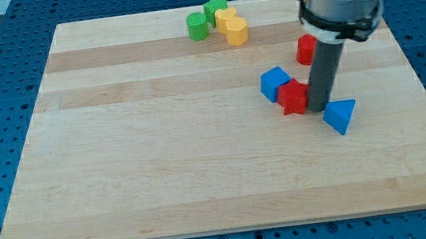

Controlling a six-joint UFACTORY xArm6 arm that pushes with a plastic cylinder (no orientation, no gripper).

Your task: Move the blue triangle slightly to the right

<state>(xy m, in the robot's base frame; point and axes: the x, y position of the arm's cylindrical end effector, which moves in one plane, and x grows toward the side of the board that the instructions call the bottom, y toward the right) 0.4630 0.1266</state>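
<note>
Blue triangle, my tip left, red block beside

No text, label, brand, number or sign can be read anywhere in the camera view: not on the wooden board, not on the coloured blocks, not on the rod or its grey housing, and not on the blue perforated surface around the board's edges.
</note>
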